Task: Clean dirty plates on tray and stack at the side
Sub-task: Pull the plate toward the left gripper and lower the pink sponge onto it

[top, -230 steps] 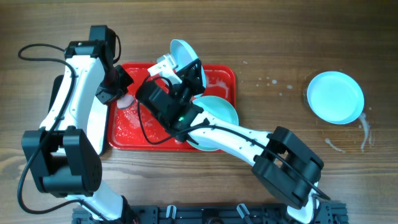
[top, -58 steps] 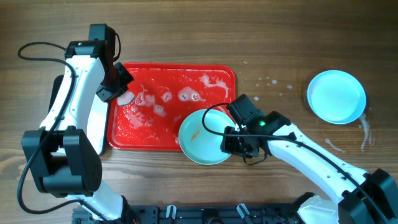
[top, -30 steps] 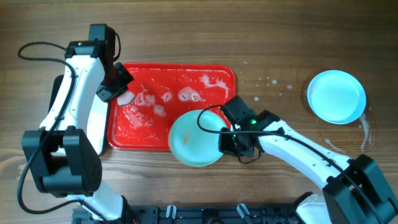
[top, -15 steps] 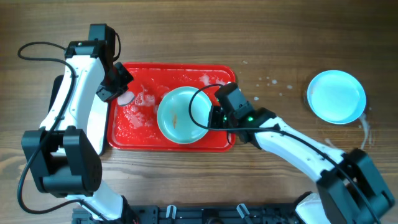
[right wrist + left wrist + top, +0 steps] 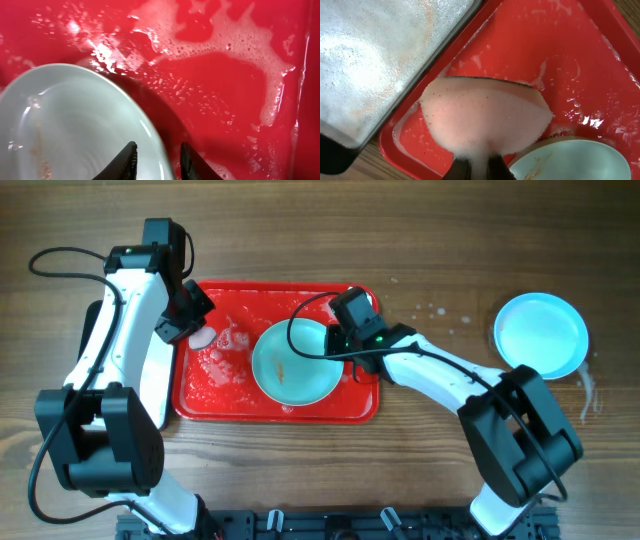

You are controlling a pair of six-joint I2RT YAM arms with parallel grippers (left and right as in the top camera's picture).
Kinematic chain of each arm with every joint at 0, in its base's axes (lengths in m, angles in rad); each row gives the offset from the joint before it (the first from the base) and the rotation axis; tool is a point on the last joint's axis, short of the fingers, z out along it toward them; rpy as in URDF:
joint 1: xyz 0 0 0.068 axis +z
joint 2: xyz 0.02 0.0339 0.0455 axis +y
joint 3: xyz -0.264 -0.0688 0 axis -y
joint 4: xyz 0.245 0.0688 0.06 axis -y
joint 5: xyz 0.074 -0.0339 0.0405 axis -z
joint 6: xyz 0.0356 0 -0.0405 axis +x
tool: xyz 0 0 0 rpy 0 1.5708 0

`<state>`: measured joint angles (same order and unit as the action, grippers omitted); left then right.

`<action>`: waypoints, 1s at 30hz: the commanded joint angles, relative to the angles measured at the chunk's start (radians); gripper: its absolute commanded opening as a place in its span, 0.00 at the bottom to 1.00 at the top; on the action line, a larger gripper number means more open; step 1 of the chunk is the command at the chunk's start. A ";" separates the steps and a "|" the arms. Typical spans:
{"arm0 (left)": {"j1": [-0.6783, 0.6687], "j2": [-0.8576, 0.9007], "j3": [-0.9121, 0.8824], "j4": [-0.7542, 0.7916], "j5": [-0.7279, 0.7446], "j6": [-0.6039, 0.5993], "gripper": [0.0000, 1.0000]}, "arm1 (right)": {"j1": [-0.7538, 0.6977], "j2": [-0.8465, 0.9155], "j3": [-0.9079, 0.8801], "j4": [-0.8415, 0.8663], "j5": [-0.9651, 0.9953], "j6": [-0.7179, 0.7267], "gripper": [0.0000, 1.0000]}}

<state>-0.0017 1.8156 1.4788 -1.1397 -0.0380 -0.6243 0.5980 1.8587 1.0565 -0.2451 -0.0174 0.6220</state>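
A pale blue plate (image 5: 295, 365) with an orange-brown smear lies in the middle of the red tray (image 5: 230, 405). My right gripper (image 5: 342, 347) is closing on this plate's right rim; in the right wrist view its fingers (image 5: 159, 161) straddle the rim of the plate (image 5: 70, 130). My left gripper (image 5: 190, 330) is shut on a pink foamy sponge (image 5: 485, 115) over the tray's left end (image 5: 555, 55), left of the plate (image 5: 575, 162). Another pale blue plate (image 5: 540, 335) sits on the table at the far right; whether it is a stack I cannot tell.
The red tray is wet with white suds (image 5: 235, 40). A silvery black-rimmed metal tray (image 5: 375, 60) lies just left of the red tray. Water drops and foam streaks (image 5: 585, 395) mark the wooden table around the far right plate.
My right gripper has carried the smeared plate from the tray's front right edge back and left onto the tray's middle. My left gripper with the sponge has stayed still.
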 commanded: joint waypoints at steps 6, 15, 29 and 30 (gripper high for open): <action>-0.077 0.006 0.011 0.008 0.004 0.015 0.04 | -0.009 0.083 0.016 0.042 -0.011 -0.005 0.20; -0.127 0.018 -0.006 0.024 0.088 0.011 0.04 | -0.046 0.141 0.016 0.055 -0.142 0.121 0.04; -0.367 0.019 -0.410 0.792 0.118 0.292 0.04 | -0.053 0.145 0.016 0.060 -0.177 0.103 0.04; -0.376 0.019 -0.413 0.813 0.115 0.315 0.04 | -0.053 0.145 0.016 0.061 -0.177 0.103 0.04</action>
<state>-0.3450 1.8290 1.0866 -0.3843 0.0666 -0.4477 0.5449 1.9476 1.0828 -0.1741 -0.1814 0.7143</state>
